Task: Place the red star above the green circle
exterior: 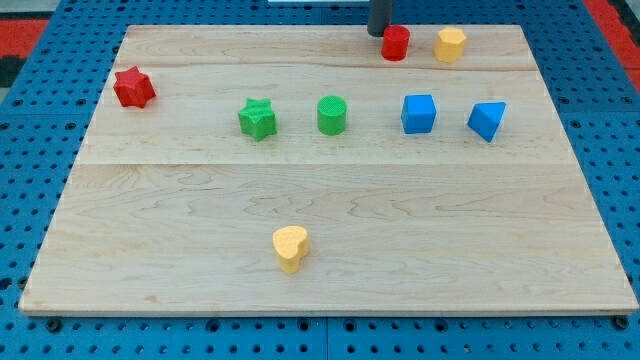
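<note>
Board: though it fills most of the view, the wooden board (330,190) carries only eight small blocks, and blue pegboard (40,130) shows around its edges.
Rod: a dark rod (380,14) comes down from the view's top edge, right of centre.
My tip: the tip (379,34) rests at the board's top edge, just left of the red cylinder and touching or nearly touching it; I cannot tell which. It grips nothing, being a plain rod end with nothing that opens or closes.
Red star: the red star (133,88) lies near the board's left edge in the upper part, well apart from my tip, far to the tip's left and somewhat lower in the view.
Green circle: the green circle (332,115) sits near the board's middle, below and a little left of my tip; the red star is far to its left and slightly higher.
Green star: the green star (257,119) is just left of the green circle, between it and the red star.
Blue cube: the blue cube (419,113) lies right of the green circle.
Blue wedge: the blue wedge (487,120) lies right of the cube.
Red cylinder: the red cylinder (396,43) stands at the top edge.
Yellow hexagon: the yellow hexagon (450,44) is just right of the cylinder.
Yellow heart: the yellow heart (290,248) lies alone in the lower part.
</note>
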### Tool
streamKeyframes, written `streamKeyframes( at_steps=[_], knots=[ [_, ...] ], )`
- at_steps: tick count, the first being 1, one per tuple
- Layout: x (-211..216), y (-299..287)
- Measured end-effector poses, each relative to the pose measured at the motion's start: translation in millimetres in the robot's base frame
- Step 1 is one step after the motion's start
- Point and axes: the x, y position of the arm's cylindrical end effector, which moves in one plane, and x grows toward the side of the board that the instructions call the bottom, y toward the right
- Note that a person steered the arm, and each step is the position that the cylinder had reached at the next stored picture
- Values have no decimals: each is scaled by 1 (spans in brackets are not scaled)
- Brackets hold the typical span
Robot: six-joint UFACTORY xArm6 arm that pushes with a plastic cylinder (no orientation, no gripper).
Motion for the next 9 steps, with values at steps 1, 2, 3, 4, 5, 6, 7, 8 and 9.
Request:
streamKeyframes(
  at_steps=[1,2,3,4,5,6,7,8,9],
  knots=[
    [3,0],
    [7,-34],
    [19,-120],
    [96,-155],
    [132,-223],
    [156,-300],
    [146,-343],
    [118,-297],
    [102,-286]
  ],
)
